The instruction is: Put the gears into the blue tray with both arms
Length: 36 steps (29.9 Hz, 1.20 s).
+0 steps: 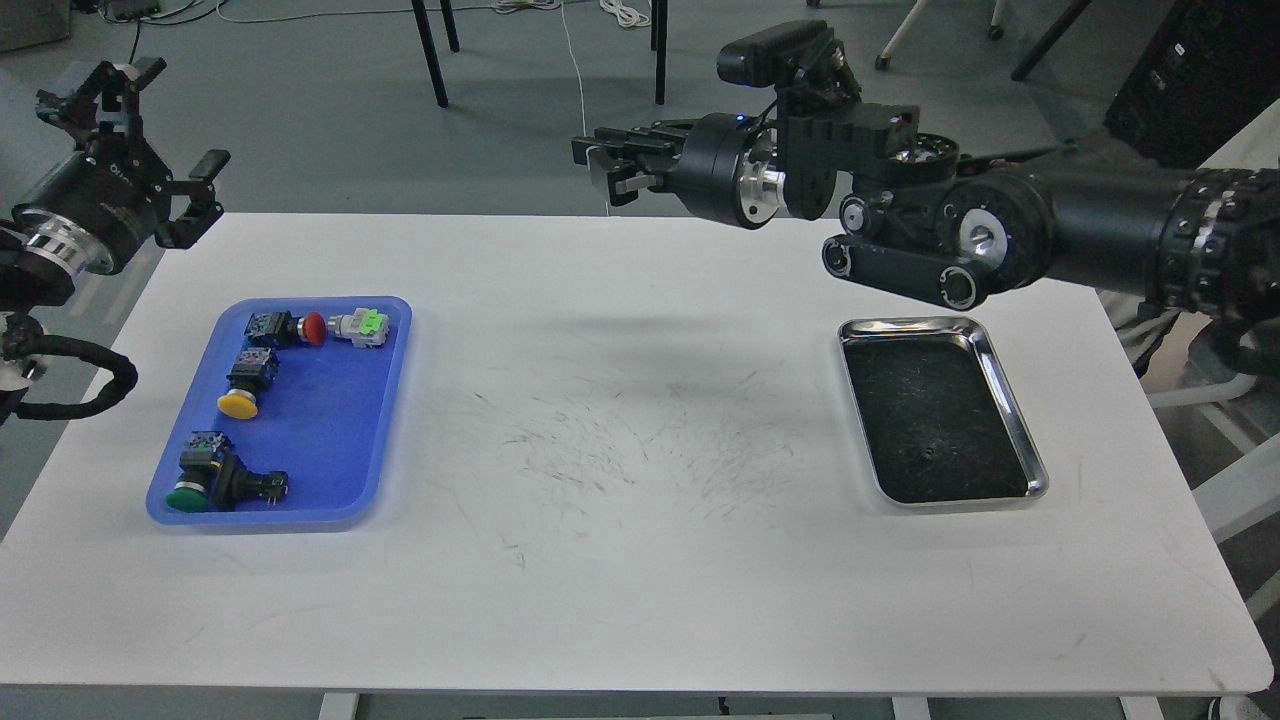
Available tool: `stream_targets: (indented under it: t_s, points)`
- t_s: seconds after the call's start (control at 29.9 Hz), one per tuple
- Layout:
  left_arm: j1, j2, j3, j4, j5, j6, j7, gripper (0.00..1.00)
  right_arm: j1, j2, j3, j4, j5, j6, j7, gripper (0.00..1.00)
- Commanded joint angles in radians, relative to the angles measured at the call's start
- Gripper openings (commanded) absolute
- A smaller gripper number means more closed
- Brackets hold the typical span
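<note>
Nothing in steel tray (1010, 400); left claw (160, 140) spread, right claw (600, 170) unclear.

table left: tray (385, 420) holding five switches (240, 385)
table right: steel tray (1010, 400), nothing inside

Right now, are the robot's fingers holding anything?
No. The open left gripper holds nothing; nothing shows in the right gripper, its fingers too dark to tell apart.
</note>
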<state>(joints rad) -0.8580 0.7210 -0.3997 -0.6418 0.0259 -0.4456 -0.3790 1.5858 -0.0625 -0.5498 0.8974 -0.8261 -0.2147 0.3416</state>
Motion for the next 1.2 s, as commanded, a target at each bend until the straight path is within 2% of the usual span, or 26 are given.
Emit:
stream_targets:
  t_s: [0.0, 0.1, 0.6, 1.17]
  points:
    - [0.002, 0.032, 0.005, -0.012, 0.000, -0.001, 0.002, 0.98, -0.047, 0.061, 0.004, 0.000, -0.030, -0.055, 0.017, 0.01]
    - [0.002, 0.055, 0.007, -0.032, 0.000, -0.001, 0.002, 0.98, -0.105, 0.063, 0.005, -0.002, -0.103, -0.092, 0.037, 0.01]
    - [0.002, 0.132, 0.009, -0.081, 0.000, 0.001, 0.005, 0.98, -0.296, 0.063, 0.024, -0.029, -0.398, -0.195, 0.047, 0.01]
    - [0.002, 0.189, 0.010, -0.122, 0.000, 0.002, 0.005, 0.98, -0.374, 0.063, 0.030, -0.025, -0.522, -0.216, 0.060, 0.01]
